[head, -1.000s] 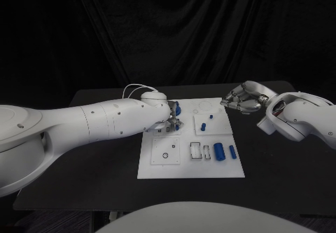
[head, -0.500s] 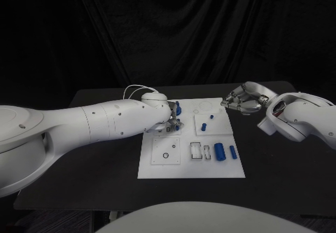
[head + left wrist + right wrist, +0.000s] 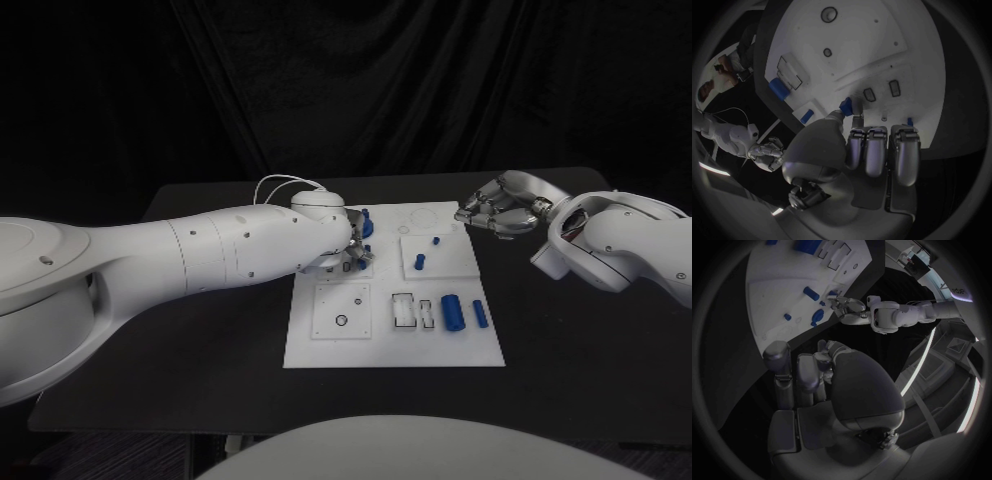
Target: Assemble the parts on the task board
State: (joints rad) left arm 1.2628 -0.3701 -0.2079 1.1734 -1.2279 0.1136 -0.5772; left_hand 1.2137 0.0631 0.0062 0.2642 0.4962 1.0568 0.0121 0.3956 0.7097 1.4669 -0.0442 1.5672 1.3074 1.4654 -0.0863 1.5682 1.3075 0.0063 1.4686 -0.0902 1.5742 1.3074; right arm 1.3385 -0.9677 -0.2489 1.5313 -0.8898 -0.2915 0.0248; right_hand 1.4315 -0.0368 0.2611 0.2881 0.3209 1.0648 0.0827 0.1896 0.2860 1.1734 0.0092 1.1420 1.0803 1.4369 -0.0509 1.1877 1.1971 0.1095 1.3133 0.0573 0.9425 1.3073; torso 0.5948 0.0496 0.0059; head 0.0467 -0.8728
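While the left robot hand (image 3: 351,250) sat over the far-left part of the task board (image 3: 325,350), it had a small blue part (image 3: 844,104) pinched at its fingertips (image 3: 856,134), and from the left wrist view that piece looked to be touching or just above the board, right beside two small dark slots (image 3: 869,94). I couldn't tell if it was actually seated in anything. My guess is the next bit comes down to lining that piece's long axis up with whichever slot it belongs in, and the left robot hand was clearly the nearer one for that. The right robot hand (image 3: 499,213) hung off the board's far-right corner, above the desk (image 3: 202,350), fingers curled in with nothing in them. Other blue parts were on the board: a fat cylinder (image 3: 451,311) and a thinner one (image 3: 479,315) lying side by side near the right edge, long axes pointing away from the robot, plus a short piece (image 3: 418,262) further back.
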